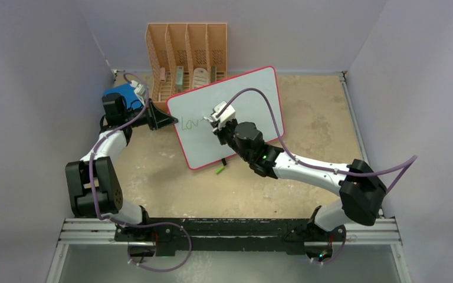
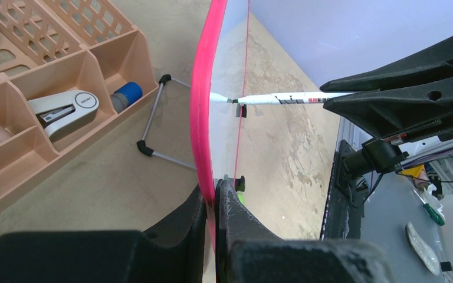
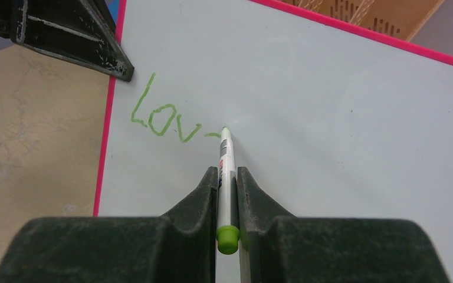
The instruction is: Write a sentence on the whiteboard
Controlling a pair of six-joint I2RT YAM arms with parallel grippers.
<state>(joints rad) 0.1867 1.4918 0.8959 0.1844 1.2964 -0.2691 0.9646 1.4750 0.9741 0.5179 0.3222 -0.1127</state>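
Observation:
The whiteboard [image 1: 203, 147] stands tilted on the table, white with a pink rim [image 2: 203, 100]. Green letters "Lov" and a short stroke [image 3: 165, 121] are on its left part, also seen from the top view [image 1: 189, 124]. My left gripper [image 1: 168, 121] is shut on the board's left edge, one finger on each side [image 2: 215, 194]. My right gripper [image 1: 217, 118] is shut on a white marker with a green end [image 3: 226, 159]. The marker's tip touches the board just right of the "v". The marker also shows from the left wrist [image 2: 283, 98].
A peach slotted organizer [image 1: 187, 53] stands behind the board, with small items in its bins [image 2: 62, 109]. A blue book [image 1: 121, 94] lies behind my left gripper. A green cap [image 1: 219, 170] lies on the table by the board's front edge. Walls enclose three sides.

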